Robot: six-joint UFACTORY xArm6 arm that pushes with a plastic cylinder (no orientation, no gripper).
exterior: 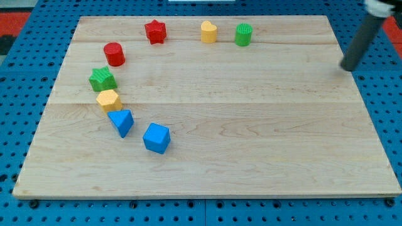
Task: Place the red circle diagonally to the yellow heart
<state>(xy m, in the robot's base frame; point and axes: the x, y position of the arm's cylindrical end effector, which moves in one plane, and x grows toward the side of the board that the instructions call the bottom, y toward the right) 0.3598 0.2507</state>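
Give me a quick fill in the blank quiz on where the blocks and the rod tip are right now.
1. The yellow heart sits between the red star and the ____ cylinder.
2. My tip is near the view's ____ edge.
3. Directly below the red circle is the green ____.

Missing: green; right; star

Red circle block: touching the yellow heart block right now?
No. The red circle block sits near the wooden board's left edge, well apart from the yellow heart block, with the red star block between them.
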